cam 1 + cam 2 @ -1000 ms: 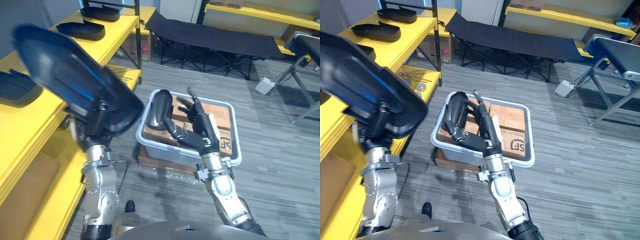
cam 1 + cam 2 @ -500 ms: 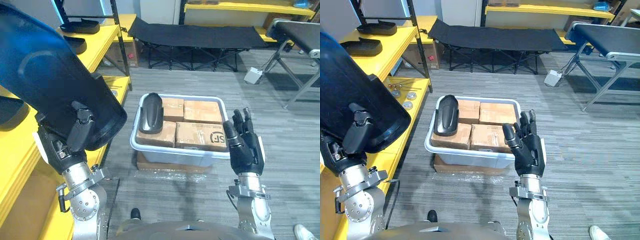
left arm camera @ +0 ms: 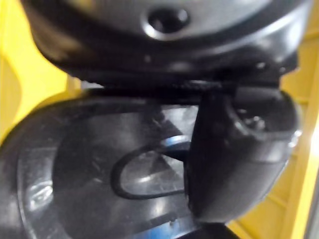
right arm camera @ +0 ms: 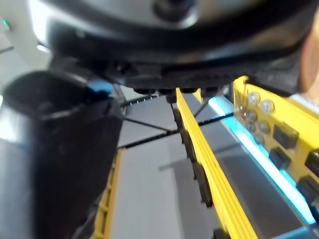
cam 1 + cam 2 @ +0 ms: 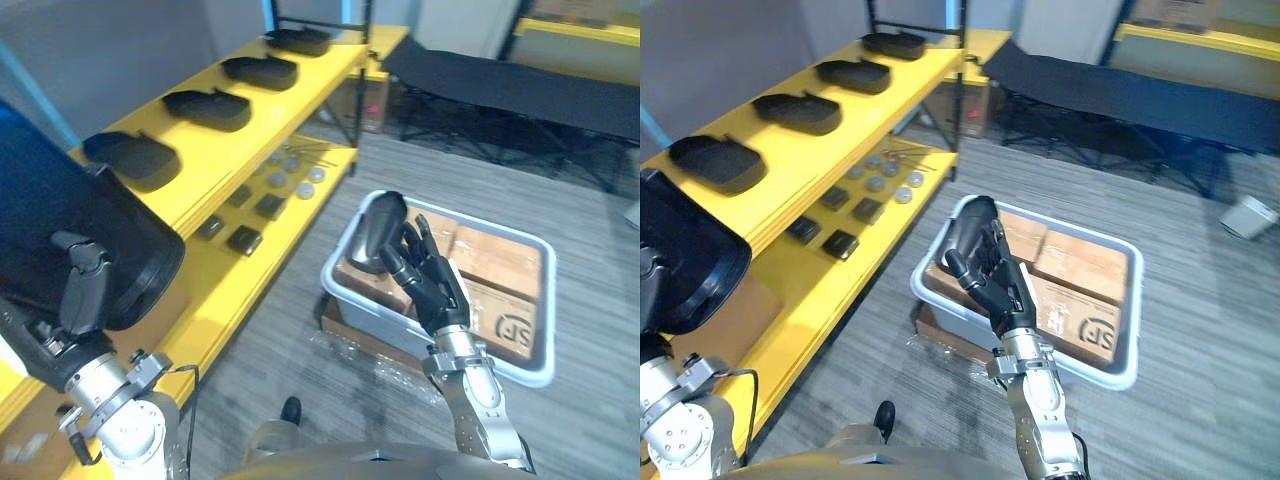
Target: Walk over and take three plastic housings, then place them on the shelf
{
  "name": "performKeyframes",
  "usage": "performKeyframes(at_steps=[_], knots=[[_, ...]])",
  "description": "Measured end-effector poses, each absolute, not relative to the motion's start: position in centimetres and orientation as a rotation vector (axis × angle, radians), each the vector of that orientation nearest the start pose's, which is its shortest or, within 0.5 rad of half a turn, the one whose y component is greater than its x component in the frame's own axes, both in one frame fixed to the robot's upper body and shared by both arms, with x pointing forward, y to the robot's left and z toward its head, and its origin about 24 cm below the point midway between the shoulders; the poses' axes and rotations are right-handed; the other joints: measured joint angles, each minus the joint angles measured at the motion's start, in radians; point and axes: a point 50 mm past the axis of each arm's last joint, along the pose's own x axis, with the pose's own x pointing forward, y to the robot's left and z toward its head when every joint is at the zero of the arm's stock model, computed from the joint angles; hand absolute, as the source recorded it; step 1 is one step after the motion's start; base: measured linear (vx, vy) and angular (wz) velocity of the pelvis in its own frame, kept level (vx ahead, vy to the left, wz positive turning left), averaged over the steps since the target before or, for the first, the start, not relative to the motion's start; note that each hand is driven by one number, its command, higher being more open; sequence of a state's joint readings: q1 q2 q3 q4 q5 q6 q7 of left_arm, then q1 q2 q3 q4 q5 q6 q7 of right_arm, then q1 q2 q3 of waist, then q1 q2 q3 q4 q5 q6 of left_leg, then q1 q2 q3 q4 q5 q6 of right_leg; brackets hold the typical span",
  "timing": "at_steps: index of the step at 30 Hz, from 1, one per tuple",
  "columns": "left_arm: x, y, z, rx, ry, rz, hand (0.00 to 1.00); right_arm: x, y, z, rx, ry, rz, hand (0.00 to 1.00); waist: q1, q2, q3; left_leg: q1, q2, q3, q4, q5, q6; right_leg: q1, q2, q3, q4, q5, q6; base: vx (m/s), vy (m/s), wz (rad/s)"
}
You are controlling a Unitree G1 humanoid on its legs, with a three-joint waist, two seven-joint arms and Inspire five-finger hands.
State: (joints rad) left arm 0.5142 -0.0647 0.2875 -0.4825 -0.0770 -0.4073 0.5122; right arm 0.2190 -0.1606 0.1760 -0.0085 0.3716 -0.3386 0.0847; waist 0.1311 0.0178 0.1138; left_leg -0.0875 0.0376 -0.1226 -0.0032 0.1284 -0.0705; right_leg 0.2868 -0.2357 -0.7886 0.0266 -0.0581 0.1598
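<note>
My left hand [image 5: 84,296] is shut on a large black plastic housing [image 5: 70,235], held up at the lower left beside the yellow shelf [image 5: 215,145]. In the left wrist view its thumb [image 3: 234,154] lies across the housing's hollow inner side [image 3: 89,169]. My right hand [image 5: 432,285] is open, fingers spread, above a grey tub [image 5: 535,372]. Another black housing [image 5: 375,225] leans in the tub just behind those fingers; whether they touch it I cannot tell. Several more housings [image 5: 208,108] sit in a row on the shelf's top board.
Brown cardboard boxes [image 5: 495,262] fill the tub, which rests on a flat carton on the floor. Small dark blocks [image 5: 245,240] and round metal pieces [image 5: 292,170] lie on the lower shelf board. A black folding cot [image 5: 500,85] stands behind the tub.
The whole view has swung left towards the shelf. My right hand has come down from in front of the tub to above it, by the housing there. My left hand keeps its housing.
</note>
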Motion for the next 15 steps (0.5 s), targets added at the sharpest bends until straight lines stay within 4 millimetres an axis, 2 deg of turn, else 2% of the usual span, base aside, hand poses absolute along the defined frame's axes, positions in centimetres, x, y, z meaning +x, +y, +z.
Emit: performKeyframes(at_steps=[1,2,3,4,5,7,10,12,14,15], knots=[[11.3,24.9,9.4,0.02,-0.421,0.91,0.0,20.3,-15.3,2.6,0.23,-0.108,0.132,1.0,-0.001,0.0,0.001,-0.009,0.002,0.017,0.004,0.001,0.012,0.004,0.0,-0.015,0.003,-0.002,0.003,-0.05,-0.009,1.45],[11.2,24.8,9.3,0.016,-0.412,0.877,0.0,20.3,-15.6,2.5,0.226,-0.106,0.108,1.0,-0.007,-0.001,0.017,-0.037,0.031,0.145,0.039,-0.012,0.051,0.036,0.003,-0.083,0.012,-0.003,0.005,-0.05,0.006,1.38],[11.2,24.8,9.3,0.001,-0.412,0.851,0.0,20.2,-15.7,2.4,0.226,-0.101,0.091,1.0,-0.019,0.001,0.026,-0.05,0.054,0.222,0.068,-0.008,0.058,0.053,0.004,-0.113,0.021,-0.003,0.006,-0.04,0.037,2.04],[11.1,24.6,9.2,-0.006,-0.408,0.807,0.0,19.9,-16.4,2.2,0.215,-0.088,0.055,1.0,-0.033,0.008,0.037,-0.07,0.095,0.363,0.112,-0.005,0.062,0.077,0.004,-0.159,0.041,-0.003,0.005,-0.04,0.09,1.85],[10.9,24.5,9.1,-0.012,-0.411,0.777,0.0,19.5,-16.9,1.9,0.214,-0.074,0.022,1.0,-0.031,0.009,0.038,-0.081,0.114,0.464,0.131,-0.005,0.062,0.089,-0.009,-0.19,0.061,-0.011,0.007,-0.02,0.119,1.54],[10.6,24.5,9.1,-0.02,-0.422,0.787,0.0,19.6,-17.1,1.7,0.212,-0.07,0.013,1.0,-0.011,0.008,0.047,-0.084,0.092,0.486,0.124,-0.002,0.075,0.087,-0.041,-0.191,0.082,-0.021,0.002,-0.01,0.142,0.64],[10.4,24.4,9.1,-0.022,-0.431,0.797,0.0,19.9,-15.5,1.7,0.244,-0.075,0.084,1.0,0.001,-0.003,0.067,-0.084,0.056,0.508,0.128,-0.013,0.096,0.073,-0.081,-0.13,0.089,-0.064,-0.039,-0.05,0.143,-0.02],[10.4,24.3,9.2,-0.014,-0.432,0.779,0.0,20.2,-14.6,1.9,0.25,-0.082,0.139,1.0,0.002,-0.011,0.083,-0.092,0.048,0.52,0.169,-0.037,0.101,0.07,-0.101,-0.105,0.099,-0.087,-0.027,-0.1,0.131,-0.16],[11.0,24.2,9.6,-0.007,-0.458,0.733,0.0,20.8,-14.1,2.2,0.275,-0.099,0.133,1.0,0.0,-0.031,0.087,-0.134,0.041,0.518,0.227,-0.063,0.111,0.039,-0.141,-0.094,0.156,-0.121,0.005,-0.1,0.112,0.09],[11.3,24.1,9.8,-0.008,-0.473,0.719,0.0,21.0,-14.0,2.3,0.28,-0.104,0.127,1.0,0.0,-0.039,0.089,-0.145,0.035,0.515,0.234,-0.069,0.116,0.032,-0.156,-0.097,0.171,-0.131,-0.001,-0.01,0.11,0.3]])
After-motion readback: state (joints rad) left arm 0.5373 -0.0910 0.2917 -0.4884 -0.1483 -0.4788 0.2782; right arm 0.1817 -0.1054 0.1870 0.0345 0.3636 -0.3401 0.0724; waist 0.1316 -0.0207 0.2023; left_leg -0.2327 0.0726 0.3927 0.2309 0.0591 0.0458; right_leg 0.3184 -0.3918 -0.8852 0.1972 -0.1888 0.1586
